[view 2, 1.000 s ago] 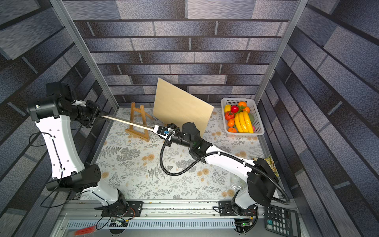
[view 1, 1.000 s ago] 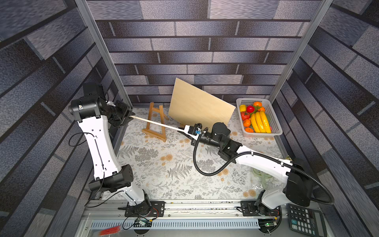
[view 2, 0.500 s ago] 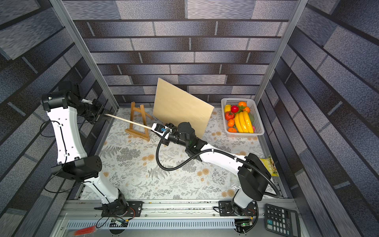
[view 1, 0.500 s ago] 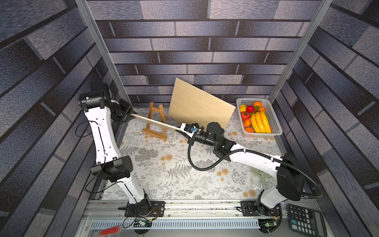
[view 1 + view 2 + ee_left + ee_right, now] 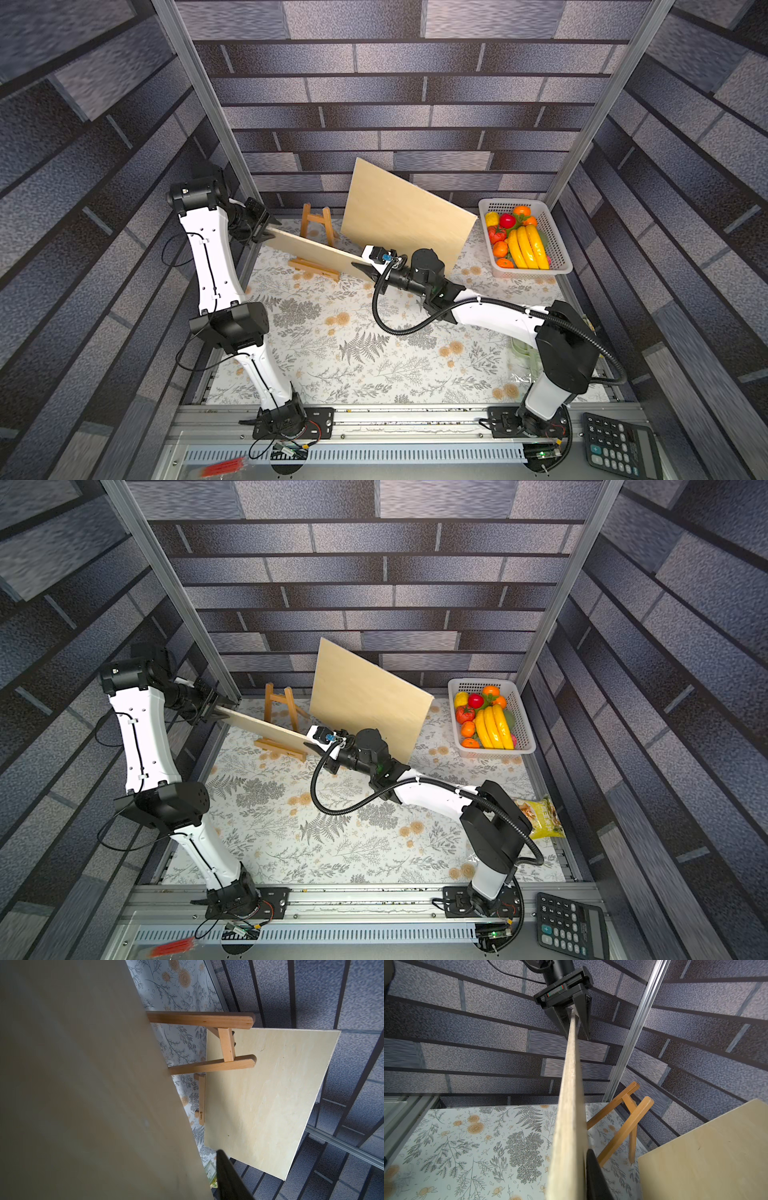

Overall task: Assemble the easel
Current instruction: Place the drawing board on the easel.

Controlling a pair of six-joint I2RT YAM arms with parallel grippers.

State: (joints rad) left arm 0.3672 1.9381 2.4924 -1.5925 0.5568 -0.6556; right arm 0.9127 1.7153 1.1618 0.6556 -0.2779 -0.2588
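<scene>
Plywood is my load. Mid-table, above the floral tabletop [image 5: 353, 353], my right gripper [image 5: 365, 268] pinches one end of the plywood board [image 5: 316, 251], which hangs in the air, tilted nearly on edge. The board runs toward the back left, crossing in front of the easel frame [image 5: 318, 220] standing on the table. At its far end my left gripper [image 5: 266, 228] straddles the board, jaws apart, with a sliver of gap in the right wrist view. Behind, a second panel [image 5: 407, 216] stands on another small easel beside the fruit basket [image 5: 532, 273].
</scene>
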